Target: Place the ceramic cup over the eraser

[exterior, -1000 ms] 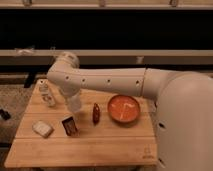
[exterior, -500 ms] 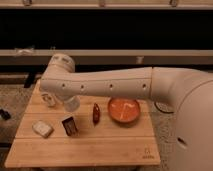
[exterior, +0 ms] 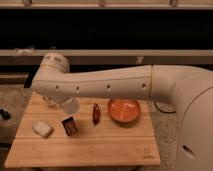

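The ceramic cup [exterior: 70,105], whitish and tapered, hangs just under my white arm at the table's back left. It is a little above and behind the eraser [exterior: 70,125], a small dark block with a reddish-brown face standing on the wooden table [exterior: 100,145]. My gripper [exterior: 63,99] is at the cup's top, mostly hidden behind the forearm, so its grip on the cup does not show.
A pale off-white rounded block [exterior: 42,128] lies left of the eraser. A dark red oval object [exterior: 95,113] and an orange bowl [exterior: 124,111] sit to the right. A small bottle [exterior: 50,102] is partly hidden behind the arm. A dark object [exterior: 4,114] lies off the table's left edge.
The arm has swung further left and forward, covering more of the table's back. The cup has risen slightly. The objects on the table have not moved.
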